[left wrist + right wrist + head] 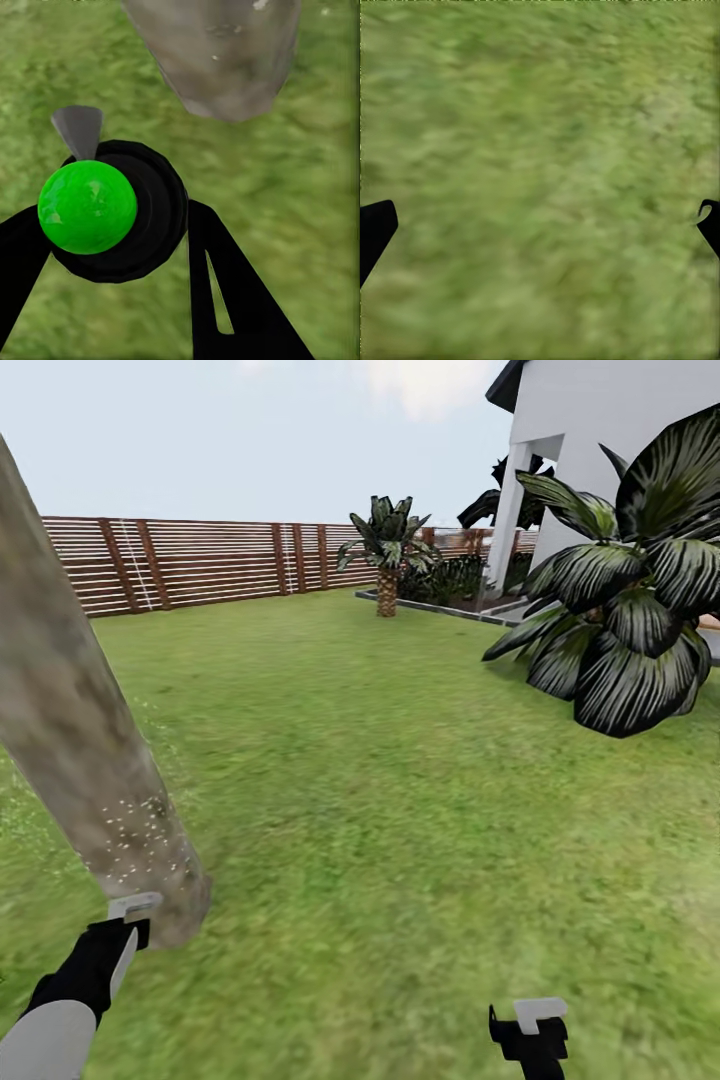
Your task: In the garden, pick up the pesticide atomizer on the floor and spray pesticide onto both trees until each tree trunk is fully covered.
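The wide green lawn of the garden [400,760] stretched away to a brown horizontal-slat wooden fence [200,560] at the far side; a white house [600,450] stood far right, with a dark broad-leaved palm-like plant [630,620] before it and a smaller spiky one [388,550] near the fence; the blurry grass floor lay open across the middle.

At near left the thick mottled beige-grey tree trunk [80,730] slanted through the head view, its lower bark speckled with pale dots, probably spray already landed; the camera seemed tilted rather than the tree.

The left end effector [125,935] sat just beside the trunk's base; in its wrist view its black fingers [232,300] were pinching a black round-bodied sprayer with a bright green ball and grey nozzle, evidently the pesticide atomizer [112,210], held close with the trunk [225,60] ahead, so that spray would reach the bark.

The right end effector [535,1030] hung low at near right over bare grass, its fingertips [376,229] spread wide and empty, seemingly kept clear of the work.
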Motion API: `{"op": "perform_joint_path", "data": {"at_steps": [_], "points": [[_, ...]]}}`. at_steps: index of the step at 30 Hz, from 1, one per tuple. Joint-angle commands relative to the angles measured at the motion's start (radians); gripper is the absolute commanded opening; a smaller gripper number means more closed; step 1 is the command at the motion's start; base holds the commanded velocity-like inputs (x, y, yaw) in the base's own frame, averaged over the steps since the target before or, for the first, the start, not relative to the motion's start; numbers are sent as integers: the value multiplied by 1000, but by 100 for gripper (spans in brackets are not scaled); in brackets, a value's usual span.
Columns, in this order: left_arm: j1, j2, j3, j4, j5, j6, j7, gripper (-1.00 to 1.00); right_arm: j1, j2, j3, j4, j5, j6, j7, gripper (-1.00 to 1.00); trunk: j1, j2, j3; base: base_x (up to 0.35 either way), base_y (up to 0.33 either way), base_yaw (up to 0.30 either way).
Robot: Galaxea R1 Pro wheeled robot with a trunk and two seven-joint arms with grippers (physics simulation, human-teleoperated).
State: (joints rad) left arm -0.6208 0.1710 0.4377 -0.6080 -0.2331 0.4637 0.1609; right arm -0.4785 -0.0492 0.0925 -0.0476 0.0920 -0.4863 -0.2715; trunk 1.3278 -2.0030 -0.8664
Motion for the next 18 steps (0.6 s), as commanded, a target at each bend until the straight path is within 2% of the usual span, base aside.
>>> {"op": "perform_joint_path", "data": {"at_steps": [1, 6, 11, 15, 18], "points": [[-3, 2, 1, 0, 1, 3, -3, -100, 0, 0, 1, 0, 0, 0, 0, 100, 0, 0, 0, 1, -8, 166], [-37, -4, -2, -32, 1, 18, -4, -100, 0, 0, 1, 0, 0, 0, 0, 100, 0, 0, 0, 0, -2, 249], [-44, -9, -14, -46, -3, 50, -7, -100, 0, 1, 1, 0, 0, 0, 0, 100, 0, 0, 0, -6, 0, 275], [-61, -9, -31, -51, -3, 52, -8, -100, 0, 1, 1, 0, 0, 0, 0, 100, 0, 0, 0, -169, 0, 276], [-80, -13, -31, -100, -1, 88, -8, -100, 0, 1, 1, 0, 0, 0, 0, 100, 0, 0, 0, -20, 0, 276]]}}
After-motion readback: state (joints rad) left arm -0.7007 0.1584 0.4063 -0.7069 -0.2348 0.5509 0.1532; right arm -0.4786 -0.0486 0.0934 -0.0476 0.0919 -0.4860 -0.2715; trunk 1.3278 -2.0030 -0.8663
